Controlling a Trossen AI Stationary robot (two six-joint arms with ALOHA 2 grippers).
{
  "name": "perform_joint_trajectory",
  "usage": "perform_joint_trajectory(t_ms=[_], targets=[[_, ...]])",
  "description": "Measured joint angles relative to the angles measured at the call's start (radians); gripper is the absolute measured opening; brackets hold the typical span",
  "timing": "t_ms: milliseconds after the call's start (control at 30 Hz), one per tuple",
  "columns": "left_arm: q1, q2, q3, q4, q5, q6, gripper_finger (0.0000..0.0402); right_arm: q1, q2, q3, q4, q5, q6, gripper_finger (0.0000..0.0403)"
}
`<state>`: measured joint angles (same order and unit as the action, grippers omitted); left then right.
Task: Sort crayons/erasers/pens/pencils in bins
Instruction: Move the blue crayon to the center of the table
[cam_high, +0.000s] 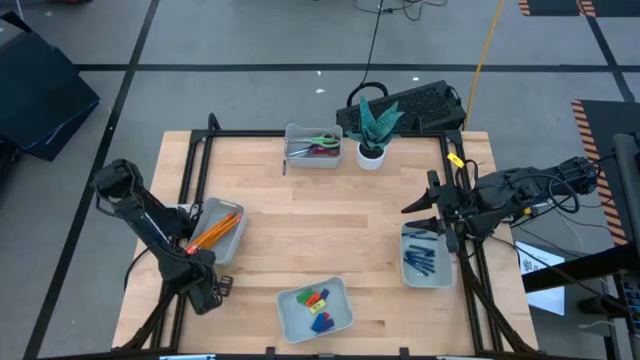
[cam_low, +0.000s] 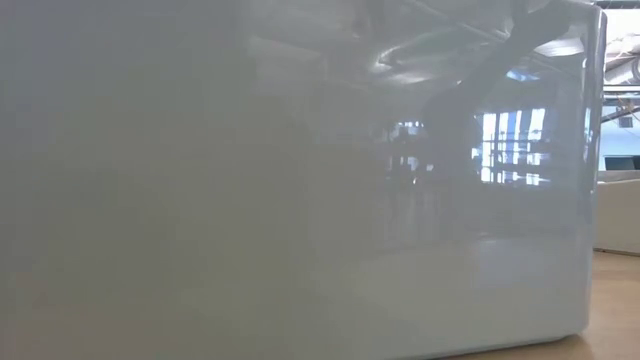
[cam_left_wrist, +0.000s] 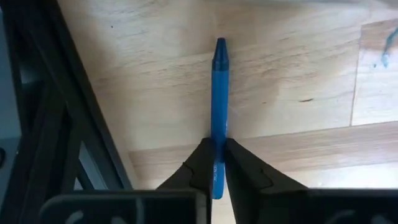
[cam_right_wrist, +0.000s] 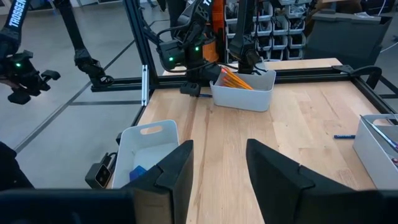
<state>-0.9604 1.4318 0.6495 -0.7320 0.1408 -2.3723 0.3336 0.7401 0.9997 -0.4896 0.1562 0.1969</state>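
Wooden table (cam_high: 330, 235), 4 bins (cam_high: 315, 308), pencils (cam_high: 212, 232), erasers (cam_high: 317, 300), pens (cam_high: 420, 260)

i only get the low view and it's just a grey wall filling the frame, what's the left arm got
Observer: The left gripper has its jaws shut on a blue pen, over bare wood near the table's front left.
Operator: ok where's the bin with the other pens
Observer: The pen bin sits across the table on the right side, with several dark blue pens lying in it.
Operator: is the right arm in the way
Observer: The right gripper hovers at that bin's far end, jaws open and empty.
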Motion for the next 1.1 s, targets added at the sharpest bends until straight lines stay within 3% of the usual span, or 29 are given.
perform_joint_trajectory(t_ms=[333, 700, 833, 1100], targets=[[0.027, 0.003, 0.151, 0.075, -0.042, 0.092, 0.0011, 0.000, 0.000, 0.000, 0.000, 0.000, 0.000, 0.0139], [0.097, 0.003, 0.212, 0.078, -0.266, 0.307, 0.0013, 0.000, 0.000, 0.000, 0.000, 0.000, 0.000, 0.0139], [0.189, 0.003, 0.213, 0.129, -0.287, 0.475, 0.0015, 0.000, 0.000, 0.000, 0.000, 0.000, 0.000, 0.0139], [0.484, 0.003, 0.244, 0.337, -0.230, 0.908, 0.0012, 0.000, 0.000, 0.000, 0.000, 0.000, 0.000, 0.0139]])
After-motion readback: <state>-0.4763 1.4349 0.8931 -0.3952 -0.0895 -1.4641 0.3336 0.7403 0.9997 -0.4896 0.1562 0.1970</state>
